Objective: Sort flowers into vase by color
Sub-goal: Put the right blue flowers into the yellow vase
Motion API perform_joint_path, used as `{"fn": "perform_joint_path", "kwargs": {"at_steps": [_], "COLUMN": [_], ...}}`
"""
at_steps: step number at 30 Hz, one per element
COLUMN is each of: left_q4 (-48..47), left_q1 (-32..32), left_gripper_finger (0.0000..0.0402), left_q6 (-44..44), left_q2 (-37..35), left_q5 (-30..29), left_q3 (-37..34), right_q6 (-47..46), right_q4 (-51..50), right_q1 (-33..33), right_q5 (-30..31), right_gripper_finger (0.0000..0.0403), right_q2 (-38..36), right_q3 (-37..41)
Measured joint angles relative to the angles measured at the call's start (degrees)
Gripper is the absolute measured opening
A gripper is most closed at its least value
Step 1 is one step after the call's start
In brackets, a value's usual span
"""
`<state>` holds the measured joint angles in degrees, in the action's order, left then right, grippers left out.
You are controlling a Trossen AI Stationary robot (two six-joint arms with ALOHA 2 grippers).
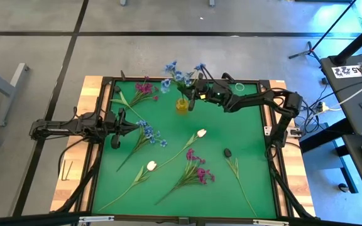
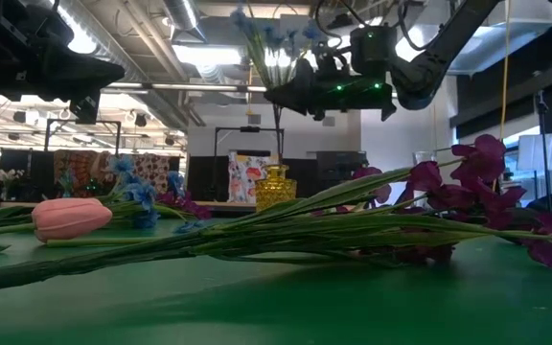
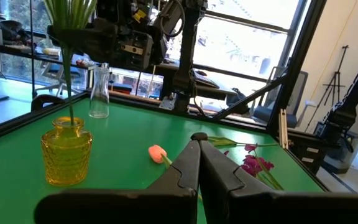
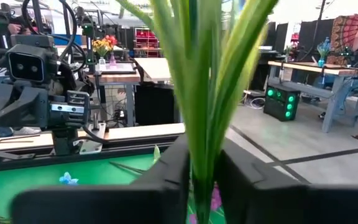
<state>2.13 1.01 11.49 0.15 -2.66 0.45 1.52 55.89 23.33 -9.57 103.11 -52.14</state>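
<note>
My right gripper reaches in from the table's right and is opening around a blue-blossomed flower standing over the yellow glass vase. My left gripper is shut, empty, and hovers near the table's left side beside a second blue flower lying flat. Also lying on the green mat are two white tulips, two magenta flowers and two dark-headed tulips. My right gripper has the blue flower's green stem and leaves between its two fingers, some way below the blossoms. The fingers come level from the table's right, across the stem. The flower stands upright, and its lower stem goes down into the yellow vase's neck.
A clear glass vase stands at the far edge, right of the yellow one. A dark-headed tulip lies on the mat's right half. A raised black frame borders the mat. Open mat lies between the vases and the lying flowers.
</note>
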Motion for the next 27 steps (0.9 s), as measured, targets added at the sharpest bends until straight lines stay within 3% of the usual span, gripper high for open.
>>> {"fn": "perform_joint_path", "kwargs": {"at_steps": [7,18,27], "left_q4": [0.0,0.0,0.0], "left_q1": [0.0,-0.01,0.01], "left_gripper_finger": [0.0,0.0,0.0], "left_q6": [0.0,0.0,0.0], "left_q2": [0.0,0.01,-0.01], "left_q5": [0.01,0.0,-0.02], "left_q3": [0.02,0.01,-0.01], "right_q6": [-0.17,-0.17,0.59], "right_q4": [-1.55,-10.11,-21.23], "right_q1": [-0.02,-0.03,-0.04], "right_q5": [0.03,0.19,3.57], "right_gripper_finger": [0.0151,0.0199,0.0253], "right_q2": [0.0,-0.49,-6.92], "right_q3": [0.0,0.03,0.04]}}
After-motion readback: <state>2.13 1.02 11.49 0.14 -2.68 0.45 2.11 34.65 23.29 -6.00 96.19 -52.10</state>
